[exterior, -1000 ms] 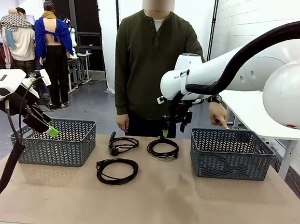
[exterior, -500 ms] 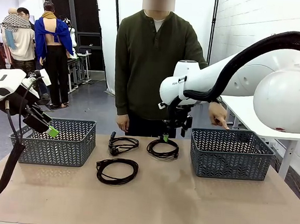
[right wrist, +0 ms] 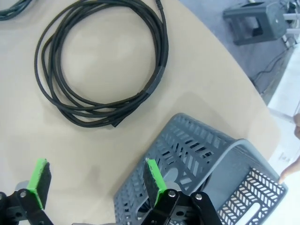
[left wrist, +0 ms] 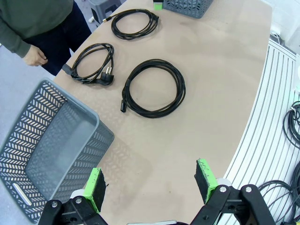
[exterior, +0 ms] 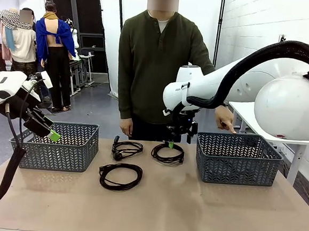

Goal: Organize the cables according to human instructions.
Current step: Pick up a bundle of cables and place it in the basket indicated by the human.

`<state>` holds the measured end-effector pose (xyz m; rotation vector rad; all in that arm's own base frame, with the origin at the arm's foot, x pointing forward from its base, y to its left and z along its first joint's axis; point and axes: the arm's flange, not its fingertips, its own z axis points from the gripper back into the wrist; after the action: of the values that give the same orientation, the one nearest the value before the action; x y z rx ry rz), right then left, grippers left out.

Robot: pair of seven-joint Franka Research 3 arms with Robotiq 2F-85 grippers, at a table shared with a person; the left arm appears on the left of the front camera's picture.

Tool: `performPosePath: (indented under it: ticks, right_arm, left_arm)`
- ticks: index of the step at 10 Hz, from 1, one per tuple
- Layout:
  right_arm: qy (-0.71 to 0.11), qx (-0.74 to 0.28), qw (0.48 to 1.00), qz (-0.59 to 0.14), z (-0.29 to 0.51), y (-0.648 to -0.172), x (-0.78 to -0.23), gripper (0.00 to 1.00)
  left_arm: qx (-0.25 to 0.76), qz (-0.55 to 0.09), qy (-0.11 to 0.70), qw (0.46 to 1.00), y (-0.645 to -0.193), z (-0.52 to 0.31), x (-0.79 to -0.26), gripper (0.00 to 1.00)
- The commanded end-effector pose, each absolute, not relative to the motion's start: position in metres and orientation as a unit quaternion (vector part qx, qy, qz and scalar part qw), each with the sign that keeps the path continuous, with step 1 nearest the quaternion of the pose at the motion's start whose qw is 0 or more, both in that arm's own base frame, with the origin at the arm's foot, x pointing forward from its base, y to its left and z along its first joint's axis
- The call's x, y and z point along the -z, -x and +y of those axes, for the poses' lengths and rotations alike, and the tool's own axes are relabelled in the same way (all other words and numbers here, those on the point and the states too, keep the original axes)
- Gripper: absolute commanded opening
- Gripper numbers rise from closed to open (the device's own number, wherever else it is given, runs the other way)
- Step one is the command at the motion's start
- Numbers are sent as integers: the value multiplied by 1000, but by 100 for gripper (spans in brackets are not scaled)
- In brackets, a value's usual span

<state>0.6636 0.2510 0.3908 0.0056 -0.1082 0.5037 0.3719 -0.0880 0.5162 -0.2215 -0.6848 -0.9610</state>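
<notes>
1. Reference: the table (exterior: pixel 189 214) is read as a dial from the robot's side, with twelve o'clock at the person.
2. Progress: you have three cables (left wrist: pixel 181 89) lying loose on the table and none in a grip. The far-centre coil (exterior: pixel 167 160) lies at about twelve o'clock and the far-left coil (exterior: pixel 125 145) at about eleven. The near coil (exterior: pixel 120 187) lies just off centre toward nine.
3. Baskets: the left basket (exterior: pixel 60 151), at nine o'clock, shows a bare floor in the left wrist view. The right basket (exterior: pixel 236 165) is at three o'clock. The part of its inside that shows holds a dark piece of cable, and the rest cannot be judged.
4. Judgement: sorting is at or near its start, with at least three coils left to place.
5. Right gripper (exterior: pixel 170 143): jaws fully apart and holding nothing. It hovers just above the far-centre coil, beside the right basket's corner.
6. Left gripper (left wrist: pixel 151 180): jaws wide apart and empty. It hangs over the left basket's near end at nine o'clock, well apart from every coil.
7. Instruction: the person's hand (exterior: pixel 224 121) points at the right basket's far rim. I judge that basket to be the destination for the coil under your right gripper.
8. Markings: no label or print shows on the cables or baskets. A small dark mark on the right arm's wrist housing (exterior: pixel 177 90) is too small to read.
</notes>
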Motion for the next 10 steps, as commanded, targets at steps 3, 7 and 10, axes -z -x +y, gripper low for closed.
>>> performPosePath:
  ticks: [3, 7, 10]
  right_arm:
    - [-3, -247, 967, -56, 248, -664, -390, 100]
    - [-3, -249, 967, -54, 250, -664, -391, 100]
    - [-4, -225, 972, -60, 254, -674, -378, 100]
  left_arm:
    - [454, -324, 111, 823, -373, -86, -516, 100]
    - [454, -324, 111, 823, -373, -86, -516, 100]
    - [454, -324, 111, 823, -373, -86, -516, 100]
